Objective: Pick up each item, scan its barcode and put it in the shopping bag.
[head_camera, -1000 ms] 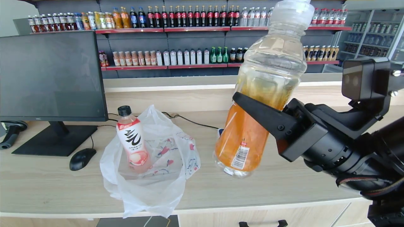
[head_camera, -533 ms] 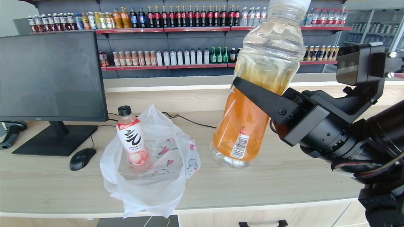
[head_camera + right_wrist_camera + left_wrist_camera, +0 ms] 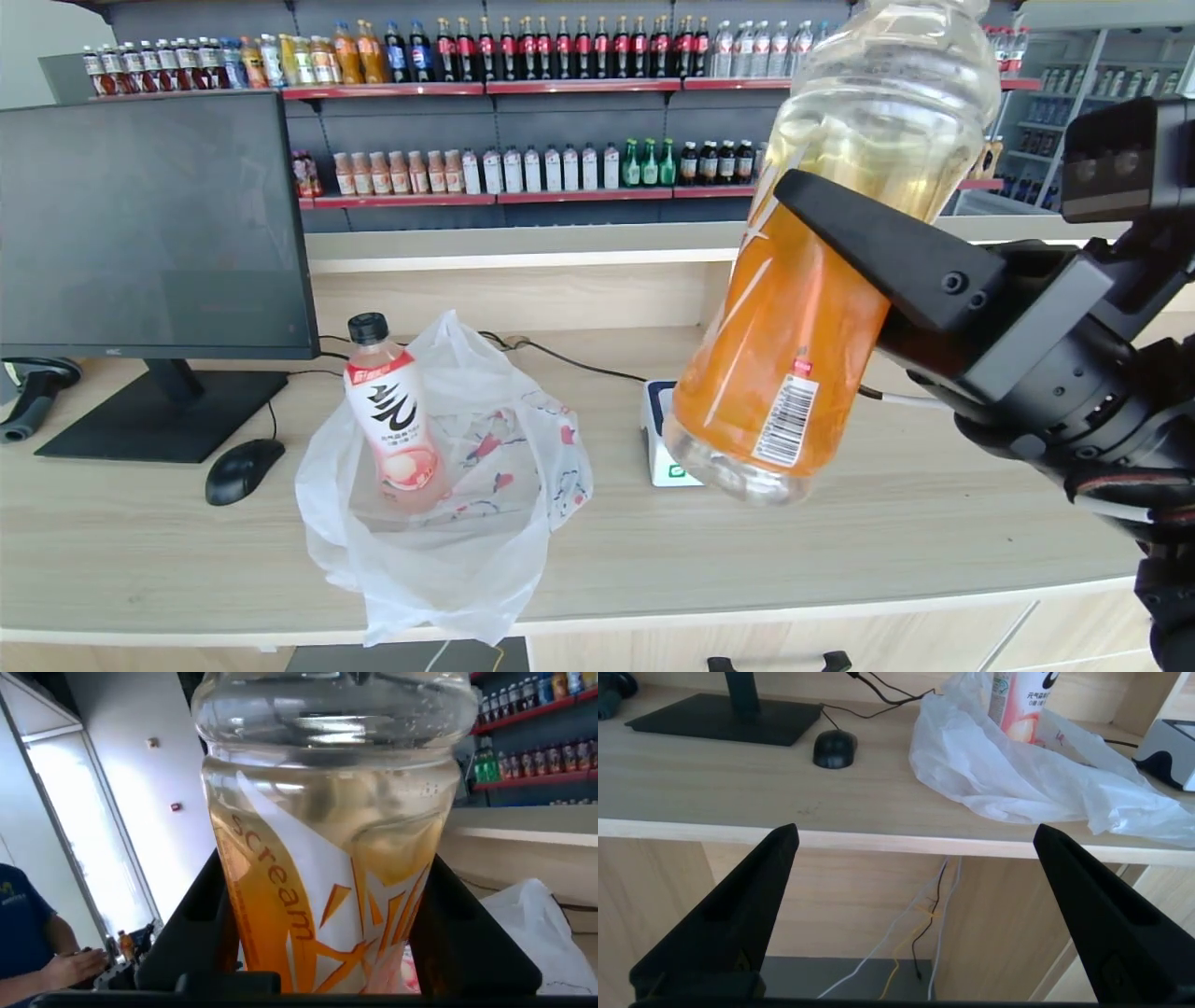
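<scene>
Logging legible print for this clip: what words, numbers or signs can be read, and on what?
Orange bottle: barcode, digits too small to read; brand lettering on its label, left unquoted.
Pink bottle in the bag: large black brand characters, left unquoted.
Monitor logo, shelf bottles, green mark on the scanner: too small to read.

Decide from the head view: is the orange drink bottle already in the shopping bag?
No, the right gripper holds the orange drink bottle aloft, apart from the shopping bag with its pink bottle.
</scene>
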Available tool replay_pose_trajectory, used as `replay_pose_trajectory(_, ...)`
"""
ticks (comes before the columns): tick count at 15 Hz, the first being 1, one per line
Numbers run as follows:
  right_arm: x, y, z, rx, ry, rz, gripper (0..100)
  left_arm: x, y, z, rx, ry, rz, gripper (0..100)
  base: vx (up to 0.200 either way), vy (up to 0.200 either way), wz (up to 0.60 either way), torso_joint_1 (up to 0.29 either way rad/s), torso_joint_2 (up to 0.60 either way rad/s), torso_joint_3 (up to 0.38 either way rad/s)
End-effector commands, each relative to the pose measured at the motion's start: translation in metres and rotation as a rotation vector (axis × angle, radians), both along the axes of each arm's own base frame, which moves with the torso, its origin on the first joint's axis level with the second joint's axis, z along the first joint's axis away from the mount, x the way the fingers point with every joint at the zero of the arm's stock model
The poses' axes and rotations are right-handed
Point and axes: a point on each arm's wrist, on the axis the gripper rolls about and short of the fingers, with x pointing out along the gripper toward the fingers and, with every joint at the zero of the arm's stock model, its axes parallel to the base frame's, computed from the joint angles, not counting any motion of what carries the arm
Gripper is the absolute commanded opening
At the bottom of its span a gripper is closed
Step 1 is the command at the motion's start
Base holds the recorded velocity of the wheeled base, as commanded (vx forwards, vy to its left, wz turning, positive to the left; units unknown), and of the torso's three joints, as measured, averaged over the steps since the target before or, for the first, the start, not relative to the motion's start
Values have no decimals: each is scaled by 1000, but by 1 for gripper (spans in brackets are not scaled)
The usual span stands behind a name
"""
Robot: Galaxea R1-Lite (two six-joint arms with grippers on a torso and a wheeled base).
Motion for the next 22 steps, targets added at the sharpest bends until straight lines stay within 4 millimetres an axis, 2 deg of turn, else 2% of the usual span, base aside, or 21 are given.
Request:
replay_pose_trajectory(1,-3,-3,9,22,-31,2,0,0,0,0,-1,-1,0,100,0,0,0,0,0,0)
replay_pose_trajectory(9,-9,8,1,-51,-50,141,0,0,0,0,-1,-1,2,100,0,0,0,0,0,0)
replay_pose_trajectory(15,-14,7,7,-42,-79,150,0,0,0,0,-1,-1,0,100,0,0,0,0,0,0)
replay_pose_trajectory(20,-12,-2,-13,-102,-43,108,0,0,0,0,-1,-1,0,100,0,0,0,0,0,0)
replay_pose_trajectory(22,-15,-6,-32,-165,-30,78,0,0,0,0,-1,-1,0,100,0,0,0,0,0,0)
